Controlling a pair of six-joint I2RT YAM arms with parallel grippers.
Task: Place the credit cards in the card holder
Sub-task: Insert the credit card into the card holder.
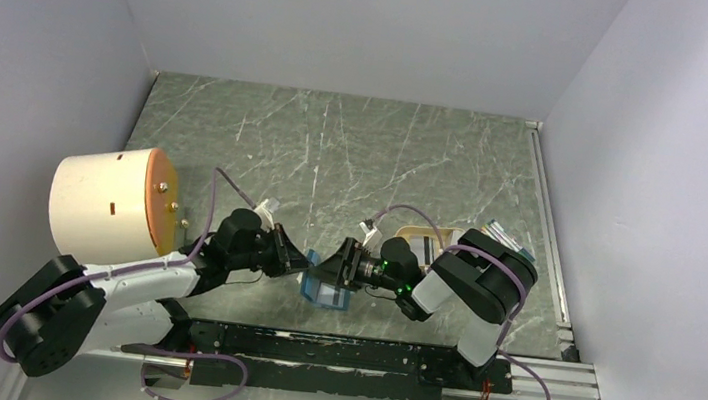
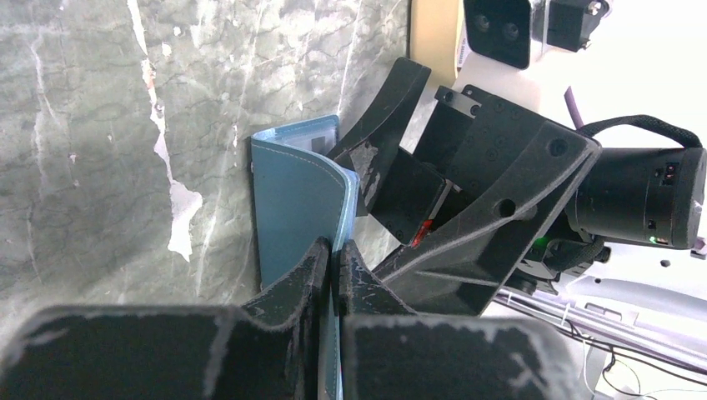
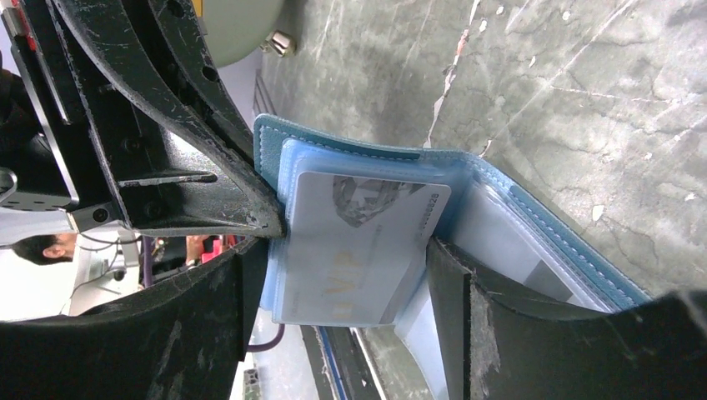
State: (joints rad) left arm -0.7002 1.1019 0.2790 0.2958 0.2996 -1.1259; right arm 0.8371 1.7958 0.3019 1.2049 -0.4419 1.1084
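Grey marbled desk (image 1: 336,148), lower centre of the top view: the card holder (image 1: 324,292) sits between both arms. The left end effector (image 2: 333,267) pinches its cover edge tight. The right end effector (image 3: 346,246), facing the open pockets, stands spread wide astride 1 credit card (image 3: 358,225) seated in a sleeve.

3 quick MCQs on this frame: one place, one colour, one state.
1. Where is the card holder? A in a drawer; B between the left hand and right hand; C on a shelf.
2. Its colour? A red; B black; C teal-blue.
3. Left hand state? A wide open; B shut on the card holder; C out of view.
Key: 1 B, both hands meet at it in the top view. 2 C, its cover is teal-blue in every view. 3 B, the left wrist view shows it pinching the cover's edge.
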